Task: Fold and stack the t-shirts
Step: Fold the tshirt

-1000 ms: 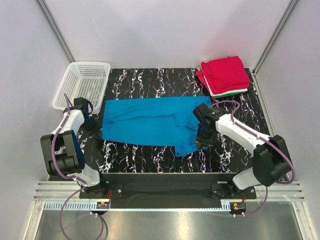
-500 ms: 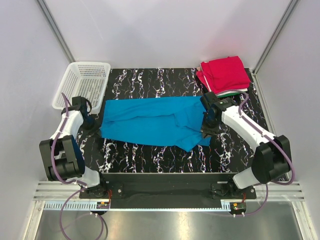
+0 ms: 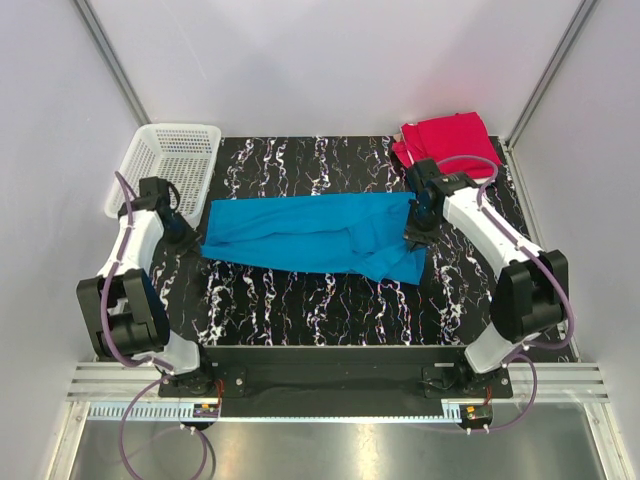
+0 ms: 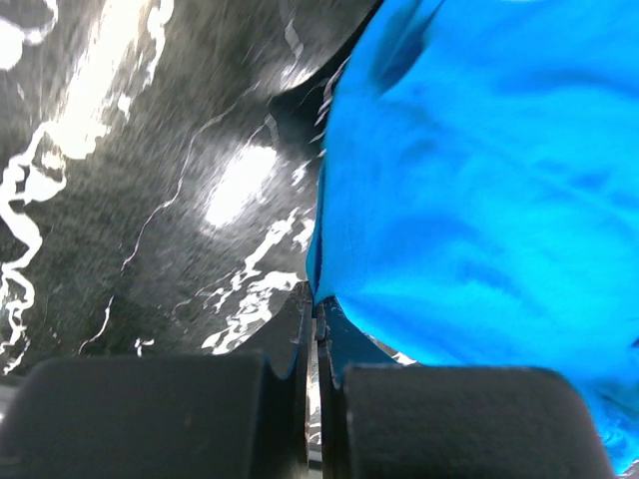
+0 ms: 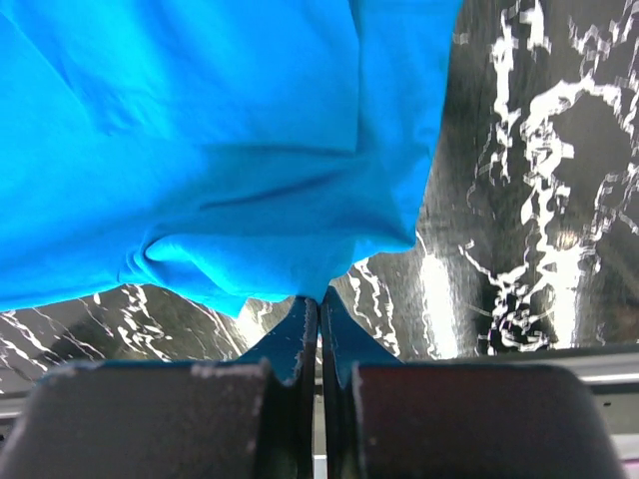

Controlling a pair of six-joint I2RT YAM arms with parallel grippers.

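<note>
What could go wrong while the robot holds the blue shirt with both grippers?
1. The left gripper and the right gripper each pinch only a thin bit at the edge of the blue shirt, so it might slip out.
2. The cloth is bunched up near the right gripper, so the fold could come out crooked.
3. The right arm sits close to the red folded stack and might nudge it.
</note>
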